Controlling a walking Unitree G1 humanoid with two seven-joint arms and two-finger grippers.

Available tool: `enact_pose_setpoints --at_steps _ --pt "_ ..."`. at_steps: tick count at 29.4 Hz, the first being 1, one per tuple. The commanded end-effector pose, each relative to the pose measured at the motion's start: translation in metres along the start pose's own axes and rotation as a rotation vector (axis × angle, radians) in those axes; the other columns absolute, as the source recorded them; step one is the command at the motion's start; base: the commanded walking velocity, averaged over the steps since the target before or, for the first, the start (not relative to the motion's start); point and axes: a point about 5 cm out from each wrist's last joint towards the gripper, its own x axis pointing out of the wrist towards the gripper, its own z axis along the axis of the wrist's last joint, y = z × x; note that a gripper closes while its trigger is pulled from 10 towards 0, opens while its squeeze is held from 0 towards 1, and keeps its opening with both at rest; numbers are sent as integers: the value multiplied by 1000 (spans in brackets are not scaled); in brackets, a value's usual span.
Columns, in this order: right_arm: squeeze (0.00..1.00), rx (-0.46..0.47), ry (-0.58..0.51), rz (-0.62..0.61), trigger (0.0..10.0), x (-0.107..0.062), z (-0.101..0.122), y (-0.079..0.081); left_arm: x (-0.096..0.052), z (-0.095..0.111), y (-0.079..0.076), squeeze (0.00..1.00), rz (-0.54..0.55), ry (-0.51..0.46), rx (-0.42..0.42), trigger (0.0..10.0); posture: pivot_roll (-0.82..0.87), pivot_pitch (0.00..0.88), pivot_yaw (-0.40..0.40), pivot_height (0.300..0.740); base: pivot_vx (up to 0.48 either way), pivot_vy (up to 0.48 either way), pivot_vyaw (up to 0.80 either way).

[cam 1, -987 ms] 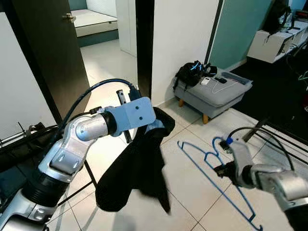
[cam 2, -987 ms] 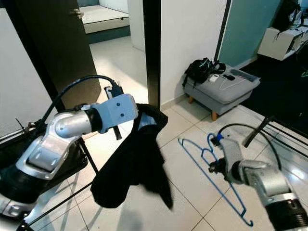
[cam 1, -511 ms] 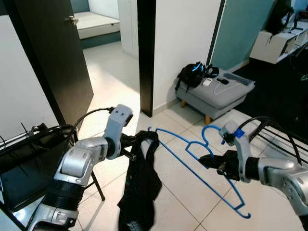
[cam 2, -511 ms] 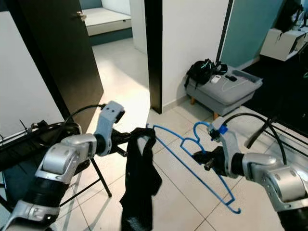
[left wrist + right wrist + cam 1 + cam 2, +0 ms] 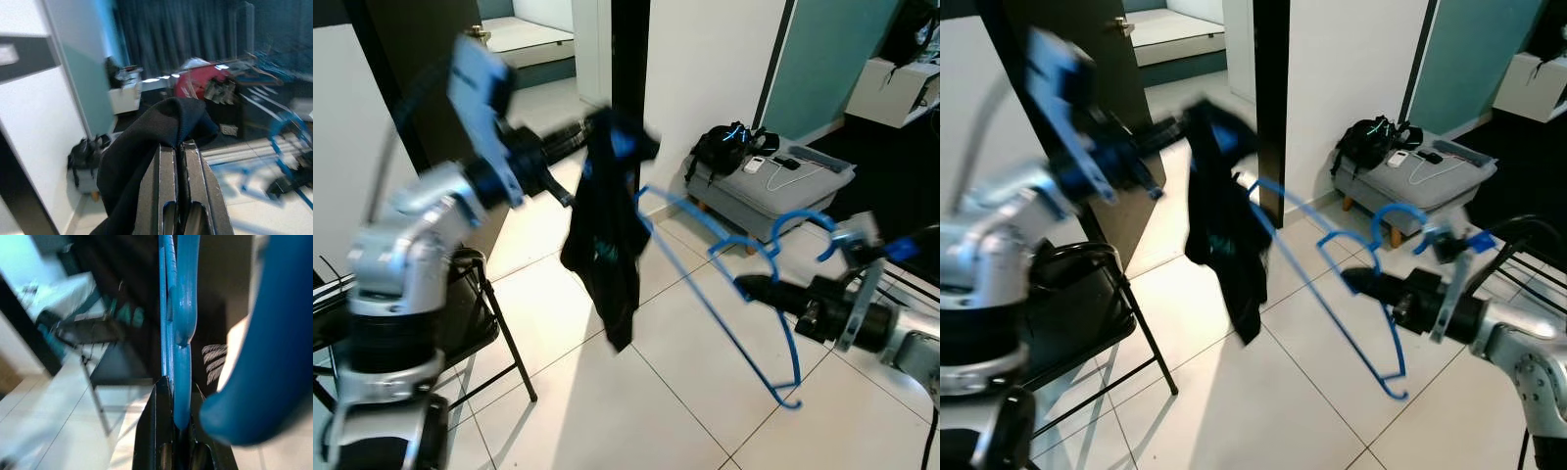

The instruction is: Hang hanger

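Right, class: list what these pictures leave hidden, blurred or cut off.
1. Left arm, eye views: motion blur smears it.
2. Left gripper, left wrist view: the black garment covers the fingertips.
3. Blue hanger, right wrist view: so close that its shape is lost.
4. Right gripper, eye views: its grip point is too small to read.

One blue hanger (image 5: 724,284) and one dark garment (image 5: 607,225) are in the air. Two end effectors are at work: the left end effector (image 5: 178,147) and the right end effector (image 5: 749,285). One grey footstool (image 5: 773,186) carries one black bag (image 5: 720,149). One folding chair (image 5: 470,313) stands nearby.
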Motion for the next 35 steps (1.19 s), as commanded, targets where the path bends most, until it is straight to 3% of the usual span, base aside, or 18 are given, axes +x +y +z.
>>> enact_pose_setpoints --at_steps 1,6,7,10,21,25,35 --pt "0 -11 -31 -23 10000 -3 0 -3 -3 3 -2 0 -44 3 42 10000 5 42 29 740 0 0 0" --pt "0 -16 -50 -29 10000 -8 0 -3 -7 8 1 0 -66 13 121 10000 5 42 29 740 0 0 0" --pt "0 -23 -54 -22 10000 -10 0 -3 -8 10 4 0 -63 16 165 10000 7 40 28 740 0 0 0" --pt "0 40 -53 150 10000 -20 5 8 -8 6 13 0 -54 95 358 10000 8 39 27 740 0 0 0" --pt "0 64 68 270 10000 -39 8 14 -4 11 19 0 -14 43 373 10000 1 40 32 740 0 0 0" --pt "0 22 260 240 10000 -50 -5 11 -5 19 18 0 -45 -11 389 10000 0 38 32 740 0 0 0" --pt "0 30 353 284 10000 -46 -16 19 -7 29 21 0 -49 -77 402 10000 0 33 29 740 0 0 0"
